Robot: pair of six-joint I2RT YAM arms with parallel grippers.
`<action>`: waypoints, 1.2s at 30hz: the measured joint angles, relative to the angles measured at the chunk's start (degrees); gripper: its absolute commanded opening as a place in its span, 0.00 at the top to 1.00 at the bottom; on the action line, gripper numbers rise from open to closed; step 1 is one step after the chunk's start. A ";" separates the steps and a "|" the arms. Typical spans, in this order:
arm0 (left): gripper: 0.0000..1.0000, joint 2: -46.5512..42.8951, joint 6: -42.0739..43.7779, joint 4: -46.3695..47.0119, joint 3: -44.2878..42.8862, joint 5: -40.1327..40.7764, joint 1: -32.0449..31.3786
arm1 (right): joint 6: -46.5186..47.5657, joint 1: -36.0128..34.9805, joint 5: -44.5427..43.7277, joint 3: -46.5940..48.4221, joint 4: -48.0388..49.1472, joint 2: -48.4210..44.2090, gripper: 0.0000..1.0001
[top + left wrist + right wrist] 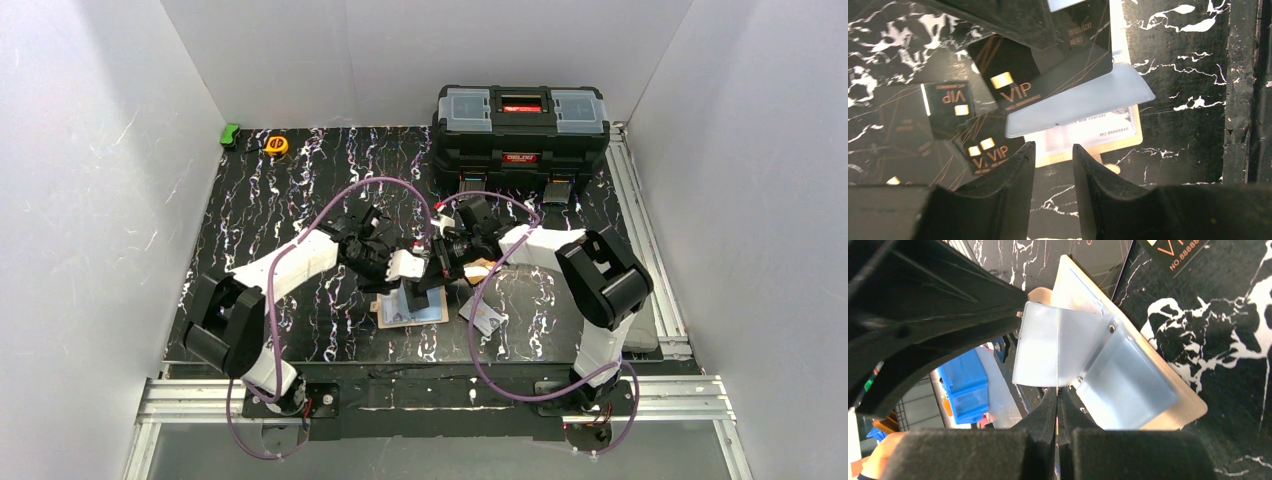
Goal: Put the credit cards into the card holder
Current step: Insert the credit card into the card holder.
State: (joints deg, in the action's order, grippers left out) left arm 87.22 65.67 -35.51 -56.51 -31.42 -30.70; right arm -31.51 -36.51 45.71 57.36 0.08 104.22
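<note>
card holder of cream leather-like material [405,316] lies opened flat on the glossy black, white-veined table [270,200], near the front edge and between the two arms, its pale blue clear pockets facing up. at the back of the table stands a big black plastic toolbox [520,125] with grey lid trays. the white-and-black left arm [290,265] reaches in from one side and the right arm [600,275] from the other; their wrists meet just above the holder.

the right gripper [1057,391] has its fingers pressed together on the edge of one translucent plastic sleeve [1038,352] — a leaf riveted to the holder — which stands up off the pocket beneath it. the left gripper [1053,147] hangs close over one edge of the holder, fingers spread a little apart, nothing between them.

a black rectangular card [1048,65] with gold vip lettering overlaps the holder's far side; whether it lies flat or is held i cannot tell. a silver-white card [483,318] lies on the table just right of the holder, apart from it. in the far left corner sit a small round yellow tape measure [276,145] and, beside it, a small green object [231,134].
</note>
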 measured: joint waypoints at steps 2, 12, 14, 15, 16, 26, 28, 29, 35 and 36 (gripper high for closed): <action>0.68 -1.31 -0.07 -0.63 -0.66 -0.24 0.83 | 0.35 -0.37 0.13 1.20 -0.55 1.14 0.99; 0.68 -2.43 1.66 -1.86 -0.63 -2.05 1.88 | 1.79 -0.81 -0.57 4.48 -4.35 6.01 0.99; 0.68 -2.05 2.80 -1.14 -0.15 -2.21 1.44 | 1.84 -0.81 -0.59 4.48 -5.07 6.14 0.99; 0.68 -1.86 3.45 -0.63 0.44 -2.23 1.14 | 1.90 -0.81 -0.59 4.48 -5.11 6.12 0.99; 0.68 -1.62 4.28 -0.26 1.29 -2.21 0.79 | 1.95 -0.81 -0.59 4.48 -5.11 6.10 0.99; 0.67 -0.44 12.94 1.16 8.70 -0.68 -0.15 | 1.95 0.50 -0.09 4.31 -5.66 5.42 0.99; 0.66 -1.01 14.38 1.75 9.49 -0.70 -0.15 | 1.88 0.70 -0.11 3.93 -5.53 5.42 0.99; 0.66 -1.40 15.08 2.12 10.01 -0.68 -0.15 | 1.75 0.85 -0.11 3.67 -5.53 5.42 0.99; 0.66 -2.73 17.97 3.58 11.85 -0.74 -0.15 | 1.49 1.01 0.11 3.41 -5.55 5.46 0.99; 0.66 -2.95 18.40 3.69 12.04 -0.74 -0.15 | 1.51 1.01 0.39 3.41 -5.55 5.55 0.99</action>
State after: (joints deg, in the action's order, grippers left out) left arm 84.27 84.07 -31.81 -44.47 -32.16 -30.85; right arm -30.00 -35.51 46.11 60.77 -5.48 109.78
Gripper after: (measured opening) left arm 0.342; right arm 0.023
